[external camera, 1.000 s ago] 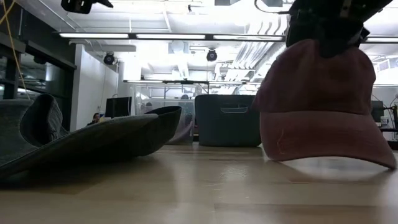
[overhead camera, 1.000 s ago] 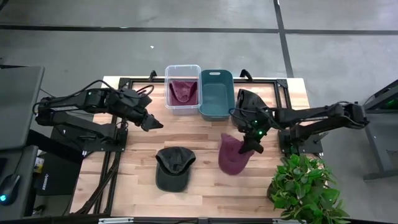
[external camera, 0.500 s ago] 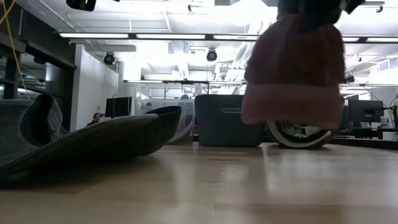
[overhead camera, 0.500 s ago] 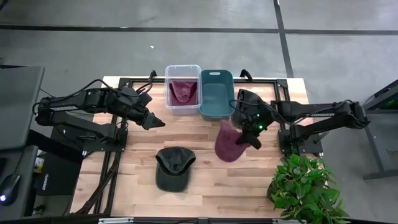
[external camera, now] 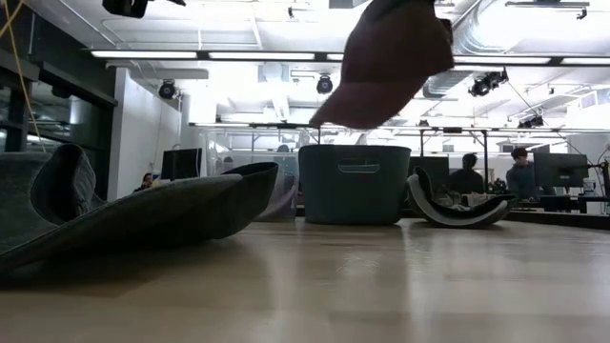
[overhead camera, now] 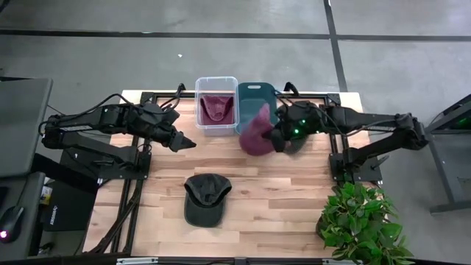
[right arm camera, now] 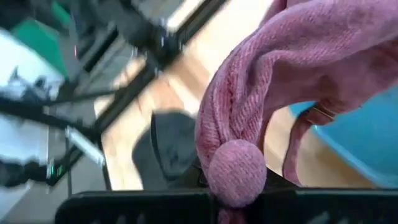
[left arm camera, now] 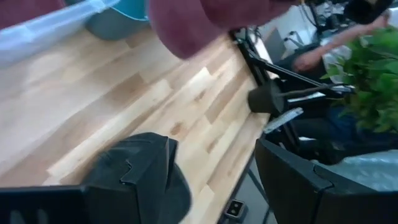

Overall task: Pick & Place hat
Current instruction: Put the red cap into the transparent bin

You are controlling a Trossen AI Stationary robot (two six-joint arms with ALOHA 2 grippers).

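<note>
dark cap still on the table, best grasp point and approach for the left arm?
Grip the dark cap by its crown, near where it meets the brim, coming straight down from above. It lies flat on the table with open wood all round, and the low view shows the crown rising above the flat brim, giving the fingers fabric to pinch. The left gripper hovers closest.

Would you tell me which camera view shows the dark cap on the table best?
The high view: the dark cap lies whole on the table, unobstructed. The low view shows it edge-on at the left; the left wrist view catches part; the right wrist view only a blur.
</note>
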